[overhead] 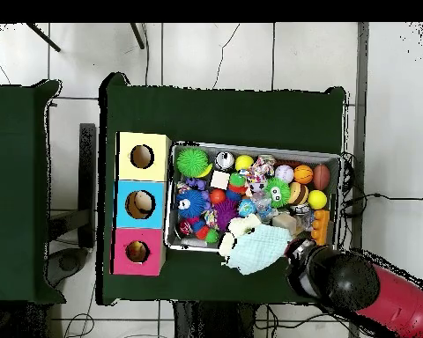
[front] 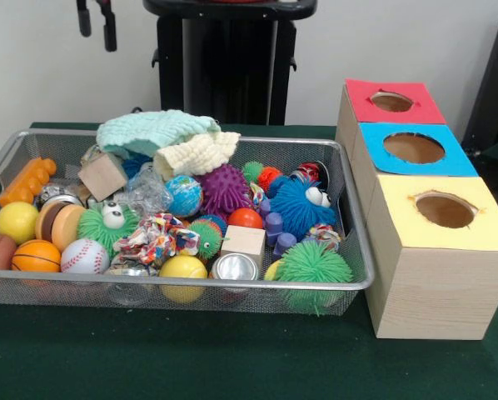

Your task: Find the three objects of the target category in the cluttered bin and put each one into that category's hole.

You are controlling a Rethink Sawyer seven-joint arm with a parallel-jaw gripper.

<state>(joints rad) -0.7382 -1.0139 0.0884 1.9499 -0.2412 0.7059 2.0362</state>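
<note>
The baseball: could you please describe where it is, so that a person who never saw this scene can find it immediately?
Look at the wire mesh bin on the green table, front view, at its near left corner. The baseball lies there against the front wall, right of the small basketball. It is the only white ball with red stitching.
</note>
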